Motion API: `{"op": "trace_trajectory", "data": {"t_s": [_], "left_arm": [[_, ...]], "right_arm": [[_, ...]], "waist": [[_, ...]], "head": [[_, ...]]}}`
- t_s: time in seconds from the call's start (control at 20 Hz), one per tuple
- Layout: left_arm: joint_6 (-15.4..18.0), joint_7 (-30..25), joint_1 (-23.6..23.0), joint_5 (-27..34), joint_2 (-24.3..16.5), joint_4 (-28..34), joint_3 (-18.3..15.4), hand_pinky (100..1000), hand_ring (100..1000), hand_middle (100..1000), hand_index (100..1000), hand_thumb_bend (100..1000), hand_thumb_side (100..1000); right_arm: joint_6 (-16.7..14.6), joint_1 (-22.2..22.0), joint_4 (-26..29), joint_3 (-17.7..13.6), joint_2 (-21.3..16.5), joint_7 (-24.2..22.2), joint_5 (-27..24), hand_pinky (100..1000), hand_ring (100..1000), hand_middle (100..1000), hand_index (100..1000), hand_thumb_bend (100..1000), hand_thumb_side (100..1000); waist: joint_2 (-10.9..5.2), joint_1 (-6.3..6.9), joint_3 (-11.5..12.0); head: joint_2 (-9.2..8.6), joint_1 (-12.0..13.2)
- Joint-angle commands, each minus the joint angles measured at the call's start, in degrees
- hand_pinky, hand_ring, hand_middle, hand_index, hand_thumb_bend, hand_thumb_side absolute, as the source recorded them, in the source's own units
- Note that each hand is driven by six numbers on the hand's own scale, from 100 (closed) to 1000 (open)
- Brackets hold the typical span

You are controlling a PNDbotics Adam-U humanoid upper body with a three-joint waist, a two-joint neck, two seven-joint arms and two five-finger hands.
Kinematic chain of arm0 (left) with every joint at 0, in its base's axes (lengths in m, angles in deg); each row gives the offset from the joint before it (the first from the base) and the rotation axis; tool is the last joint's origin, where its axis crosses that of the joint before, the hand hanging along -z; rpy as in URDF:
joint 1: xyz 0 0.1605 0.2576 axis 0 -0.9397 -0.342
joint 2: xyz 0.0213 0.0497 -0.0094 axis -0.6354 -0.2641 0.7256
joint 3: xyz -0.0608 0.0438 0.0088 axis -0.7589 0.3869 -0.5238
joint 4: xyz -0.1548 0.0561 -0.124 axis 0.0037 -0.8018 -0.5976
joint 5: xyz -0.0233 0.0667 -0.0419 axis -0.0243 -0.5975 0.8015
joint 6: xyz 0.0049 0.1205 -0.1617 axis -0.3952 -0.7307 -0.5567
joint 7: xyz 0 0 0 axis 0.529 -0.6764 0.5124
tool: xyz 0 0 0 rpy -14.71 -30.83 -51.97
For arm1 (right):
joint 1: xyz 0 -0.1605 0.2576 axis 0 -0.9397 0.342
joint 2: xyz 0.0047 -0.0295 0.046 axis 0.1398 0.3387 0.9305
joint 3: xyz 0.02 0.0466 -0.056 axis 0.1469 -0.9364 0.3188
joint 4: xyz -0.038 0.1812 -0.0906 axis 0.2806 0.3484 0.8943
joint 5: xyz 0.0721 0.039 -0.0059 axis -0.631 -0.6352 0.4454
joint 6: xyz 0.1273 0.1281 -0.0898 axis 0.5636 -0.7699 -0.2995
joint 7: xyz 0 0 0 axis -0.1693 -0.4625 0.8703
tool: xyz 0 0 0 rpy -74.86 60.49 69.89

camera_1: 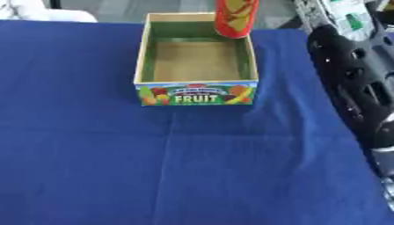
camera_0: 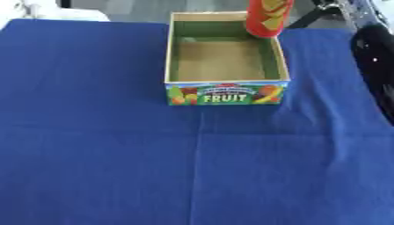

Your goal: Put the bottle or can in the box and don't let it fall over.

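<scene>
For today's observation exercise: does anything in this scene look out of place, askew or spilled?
Nothing is spilled or damaged. The red can hangs over the far right corner of the empty fruit box, apparently not resting on its floor yet. The blue cloth shows faint creases. The right arm runs along the right edge; no hand shows.

Red can (camera_0: 268,17) over far right corner of open fruit box (camera_0: 227,93), blue cloth (camera_0: 100,149)

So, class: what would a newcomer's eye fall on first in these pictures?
Probably the open FRUIT box, empty, standing at the far middle of the blue tablecloth. Next, the red can upright over the box's far right corner, its top cut off by the picture's edge. The robot's black right arm fills the right side.
</scene>
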Motion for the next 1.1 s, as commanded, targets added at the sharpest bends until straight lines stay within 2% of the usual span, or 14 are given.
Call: {"op": "trace_trajectory", "data": {"t_s": [0.05, 0.25, 0.3, 0.45, 0.7, 0.85, 1.05, 1.1], "left_arm": [[0.16, -0.44, 0.76, 0.43, -0.25, 1.01, -0.01, 867, 687, 906, 759, 100, 672], [0.20, -0.71, 0.82, 0.51, -0.03, 1.01, 0.05, 867, 685, 907, 758, 100, 672], [0.19, -0.79, 0.87, 0.49, -0.02, 1.01, 0.06, 868, 683, 900, 757, 100, 672], [0.24, -0.89, 1.17, 0.48, 0.03, 1.01, 0.01, 870, 682, 897, 757, 100, 672], [0.10, -0.99, 0.99, 0.39, 0.08, 1.01, 0.00, 877, 681, 897, 757, 100, 672], [0.12, -1.02, 0.98, 0.30, 0.08, 1.01, -0.02, 877, 681, 897, 757, 100, 672], [0.08, -1.08, 0.86, 0.10, 0.12, 1.01, -0.04, 878, 682, 897, 757, 100, 672], [0.07, -1.11, 0.85, 0.03, 0.12, 1.01, -0.04, 878, 681, 896, 757, 100, 672]], "right_arm": [[-3.38, 1.10, -0.88, -0.30, -0.85, -0.93, -0.27, 1000, 758, 668, 531, 100, 100], [-5.08, 0.43, -2.92, 0.19, -0.05, -2.26, 2.09, 1000, 775, 701, 557, 100, 100], [-5.62, 0.10, -3.31, 0.34, 0.06, -2.63, 3.00, 1000, 802, 755, 611, 100, 100], [-7.26, -0.85, -4.55, 0.49, 0.29, -3.53, 5.35, 1000, 829, 797, 656, 100, 100], [-8.30, -1.53, -5.18, 0.88, 0.62, -5.54, 7.54, 1000, 934, 992, 816, 100, 100], [-8.59, -1.80, -5.31, 0.91, 0.56, -7.04, 9.69, 1000, 988, 1000, 895, 100, 100], [-9.26, -2.16, -5.61, 1.03, 0.52, -9.72, 14.10, 1000, 1000, 1000, 1000, 100, 238], [-9.47, -2.21, -5.72, 0.94, 0.54, -10.24, 15.11, 1000, 1000, 1000, 1000, 100, 367]], "waist": [[-0.93, 0.19, 0.46], [-0.46, 0.20, 1.04], [-0.39, 0.13, 1.17], [-0.17, -0.04, 1.59], [0.02, -0.09, 1.60], [0.02, -0.08, 1.53], [0.03, -0.05, 1.43], [0.03, -0.03, 1.39]], "head": [[-1.33, -0.54], [-1.46, -0.76], [-1.49, -0.77], [-1.69, -1.02], [-1.70, -1.08], [-1.65, -0.92], [-1.54, -0.83], [-1.53, -0.82]]}}
